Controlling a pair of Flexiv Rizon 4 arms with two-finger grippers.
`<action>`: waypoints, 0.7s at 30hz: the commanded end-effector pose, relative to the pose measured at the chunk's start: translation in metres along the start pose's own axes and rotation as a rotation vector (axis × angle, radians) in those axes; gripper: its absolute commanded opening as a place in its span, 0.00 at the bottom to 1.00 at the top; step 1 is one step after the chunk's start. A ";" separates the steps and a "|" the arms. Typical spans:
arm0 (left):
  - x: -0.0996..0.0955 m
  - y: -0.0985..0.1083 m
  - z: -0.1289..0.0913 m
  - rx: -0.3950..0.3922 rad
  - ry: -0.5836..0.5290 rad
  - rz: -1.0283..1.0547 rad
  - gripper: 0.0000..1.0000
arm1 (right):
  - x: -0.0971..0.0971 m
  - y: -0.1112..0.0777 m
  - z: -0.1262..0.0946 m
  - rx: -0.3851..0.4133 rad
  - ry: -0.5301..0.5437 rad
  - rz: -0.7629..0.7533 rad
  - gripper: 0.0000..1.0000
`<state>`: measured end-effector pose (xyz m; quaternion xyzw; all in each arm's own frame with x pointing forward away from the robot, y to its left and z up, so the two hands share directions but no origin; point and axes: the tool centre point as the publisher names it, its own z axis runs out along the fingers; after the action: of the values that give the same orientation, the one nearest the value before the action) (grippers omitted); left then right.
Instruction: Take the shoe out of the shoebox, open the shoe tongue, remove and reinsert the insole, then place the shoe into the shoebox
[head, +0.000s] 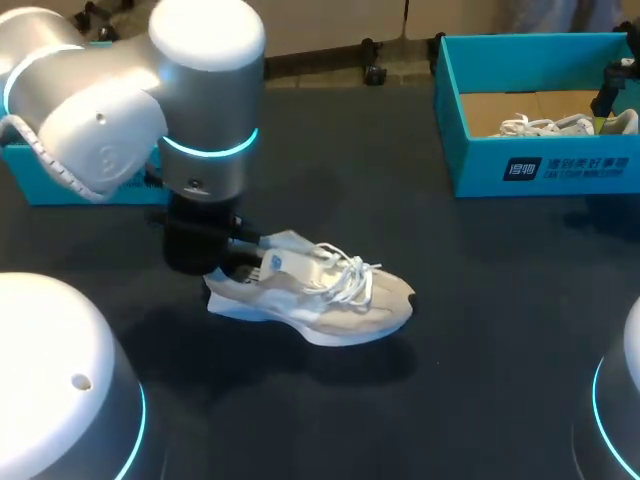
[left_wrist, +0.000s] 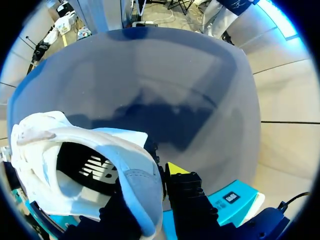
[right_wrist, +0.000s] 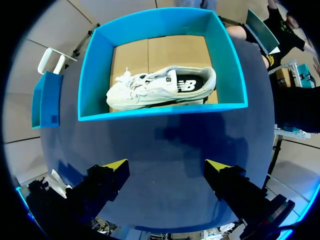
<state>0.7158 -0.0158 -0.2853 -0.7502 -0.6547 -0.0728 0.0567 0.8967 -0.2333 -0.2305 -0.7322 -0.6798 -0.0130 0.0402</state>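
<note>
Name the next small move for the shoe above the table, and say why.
Probably lower the shoe onto the table with the left gripper. That shoe is held above the table with the left gripper at its heel, and the dark insole is in place inside. The right gripper is open and empty, hanging before the shoebox, which holds another shoe.

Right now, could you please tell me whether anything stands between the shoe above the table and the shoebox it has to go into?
Nothing visible lies on the table between the shoe and the shoebox. Inside it, though, a second shoe already lies across the floor.
</note>
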 end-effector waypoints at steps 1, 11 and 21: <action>-0.019 0.000 0.012 0.003 0.017 0.006 0.00 | 0.000 -0.001 0.000 -0.002 0.001 0.000 1.00; -0.043 -0.002 0.036 0.009 0.055 -0.039 0.00 | 0.000 -0.001 0.000 -0.002 0.001 0.000 1.00; -0.072 0.015 0.048 0.033 0.041 -0.032 0.00 | 0.000 -0.001 0.000 -0.002 0.001 0.000 1.00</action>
<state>0.7170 -0.0653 -0.3399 -0.7384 -0.6664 -0.0749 0.0712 0.8967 -0.2333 -0.2305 -0.7322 -0.6798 -0.0130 0.0402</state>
